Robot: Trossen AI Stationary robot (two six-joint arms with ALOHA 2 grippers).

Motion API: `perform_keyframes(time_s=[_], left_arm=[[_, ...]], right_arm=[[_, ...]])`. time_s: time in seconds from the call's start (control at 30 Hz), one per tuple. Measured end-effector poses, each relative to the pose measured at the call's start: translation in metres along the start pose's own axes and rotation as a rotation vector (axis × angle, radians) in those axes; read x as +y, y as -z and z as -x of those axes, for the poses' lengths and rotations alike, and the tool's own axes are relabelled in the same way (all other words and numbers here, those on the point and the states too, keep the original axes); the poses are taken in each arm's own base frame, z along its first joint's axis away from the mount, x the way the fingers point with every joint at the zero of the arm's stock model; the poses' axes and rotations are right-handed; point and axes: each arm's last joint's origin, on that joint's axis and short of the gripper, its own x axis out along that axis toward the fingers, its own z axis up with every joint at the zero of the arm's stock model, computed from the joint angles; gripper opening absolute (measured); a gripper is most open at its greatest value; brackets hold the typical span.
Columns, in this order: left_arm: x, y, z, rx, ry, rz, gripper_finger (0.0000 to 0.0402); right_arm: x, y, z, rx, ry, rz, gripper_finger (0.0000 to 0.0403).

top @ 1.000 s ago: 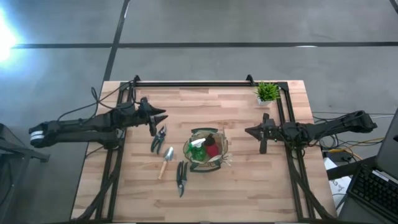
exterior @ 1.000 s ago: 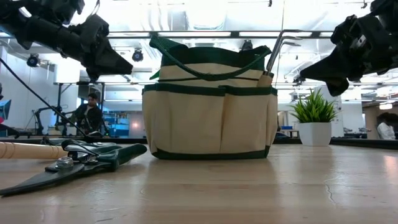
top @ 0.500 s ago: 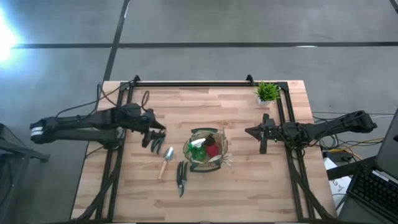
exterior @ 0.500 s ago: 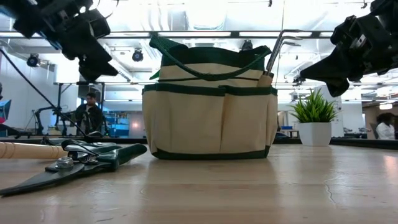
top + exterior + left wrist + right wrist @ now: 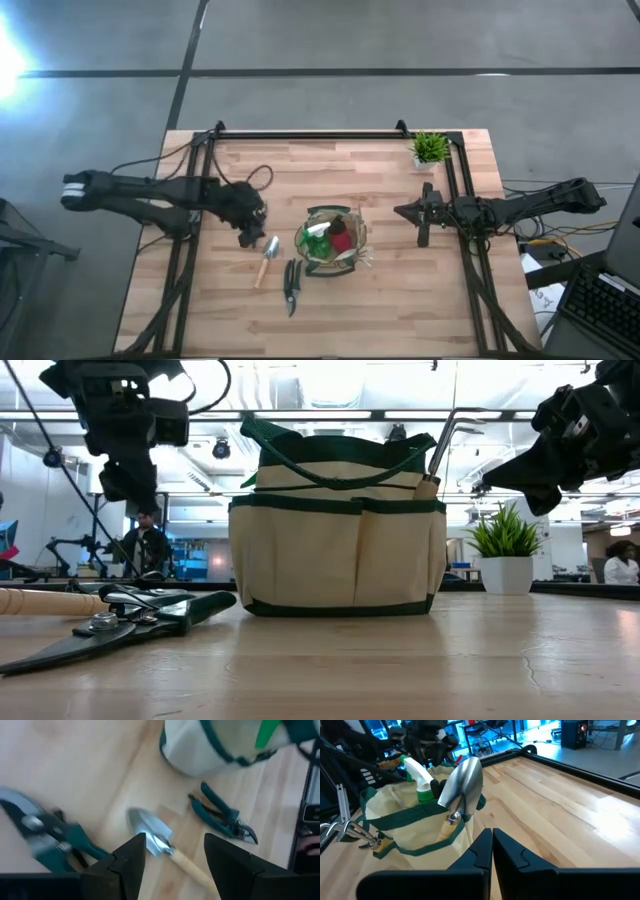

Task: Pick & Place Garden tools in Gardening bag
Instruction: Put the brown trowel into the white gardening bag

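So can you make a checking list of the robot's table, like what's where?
Surface: wooden table, bare wood showing.
Job's things: gardening bag mid-table holds a spray bottle, a trowel and a red piece; another trowel and two shears lie on the wood beside the bag.
Clutter: potted plant in the far right corner.
Grippers: left gripper open above the loose trowel; right gripper shut, waiting right of the bag.
Cables: loop on the left arm.
Surroundings: a person behind.

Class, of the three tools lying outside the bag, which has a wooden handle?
The trowel: silver blade, pale wood handle. The shears beside it and the other shears have dark green handles.
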Motion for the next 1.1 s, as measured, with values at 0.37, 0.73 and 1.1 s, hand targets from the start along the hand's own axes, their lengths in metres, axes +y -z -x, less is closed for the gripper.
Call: perform_keyframes(time_s=[0.37, 0.73, 1.1], left_arm=[[-0.035, 0.009, -0.028, 0.082, -0.081, 0.254, 0.0203], [-0.052, 0.02, -0.063, 0.182, -0.188, 0.357, 0.0203], [-0.052, 0.029, -0.088, 0.276, -0.253, 0.421, 0.0203]], right_arm=[[0.0, 0.0, 0.0, 0.0, 0.0, 0.0, 0.0009], [0.0, 0.0, 0.0, 0.001, 0.001, 0.001, 0.0008], [0.0, 0.0, 0.0, 0.002, 0.002, 0.001, 0.0008]])
